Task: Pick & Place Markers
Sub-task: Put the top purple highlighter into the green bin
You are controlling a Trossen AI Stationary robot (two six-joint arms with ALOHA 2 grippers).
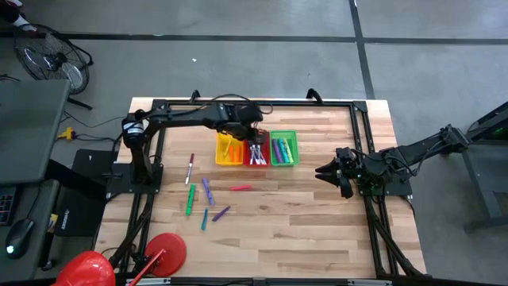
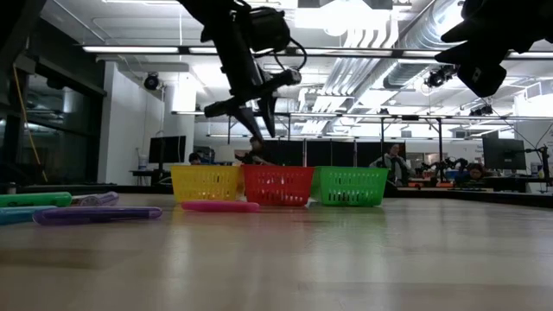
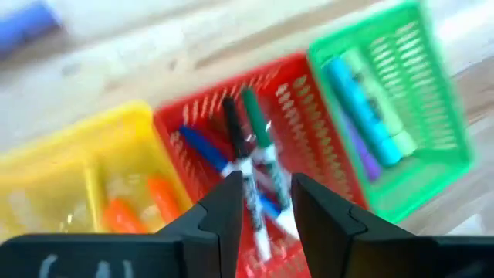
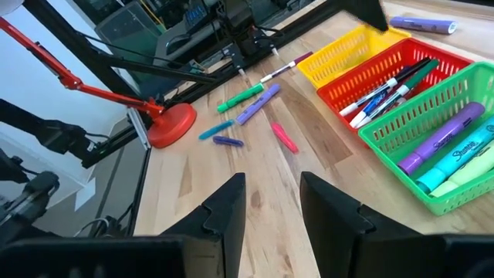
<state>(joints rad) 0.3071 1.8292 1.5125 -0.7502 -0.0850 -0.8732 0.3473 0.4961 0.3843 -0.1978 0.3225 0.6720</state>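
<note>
Left gripper (image 1: 255,143) is hanging over the red basket (image 1: 255,161), middle of three baskets in a row at about 12 o'clock from table centre. Fingers (image 3: 224,220) are standing a narrow gap apart, nothing between them; a white-barrelled marker (image 3: 248,185) is showing through the gap, lying in the red basket with blue, green and black-capped ones.

Yellow basket (image 1: 228,149) at 9 o'clock of the red one is holding orange markers (image 3: 143,205). Green basket (image 1: 283,149) at 3 o'clock is holding teal, purple and pale green highlighters (image 4: 455,150).

Loose markers (image 1: 208,192) are lying at 7 o'clock from the baskets: white one, green, two purple, teal, plus a pink one (image 1: 240,188) nearest the baskets.

Right gripper (image 1: 327,171) is waiting at 3 o'clock near the table edge, fingers part open, empty.
</note>
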